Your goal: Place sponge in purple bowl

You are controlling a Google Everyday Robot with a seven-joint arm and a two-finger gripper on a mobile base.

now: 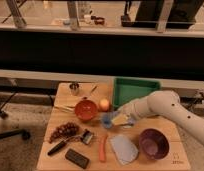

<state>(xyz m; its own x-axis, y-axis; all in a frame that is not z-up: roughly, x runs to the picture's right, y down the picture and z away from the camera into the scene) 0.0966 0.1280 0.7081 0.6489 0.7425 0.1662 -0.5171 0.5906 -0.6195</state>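
Observation:
The sponge (119, 120), a small pale yellow block, sits between the fingers of my gripper (115, 120) near the middle of the wooden table. The gripper is shut on it, and the white arm reaches in from the right. The purple bowl (154, 142) stands at the front right of the table, below and to the right of the gripper and apart from it. Nothing shows inside the bowl.
An orange-red bowl (86, 109) and a round orange fruit (104, 104) lie left of the gripper. A grey-blue cloth (123, 148), a carrot (103, 148), a black block (77, 158) and grapes (65, 131) fill the front. A green tray (132, 90) is behind.

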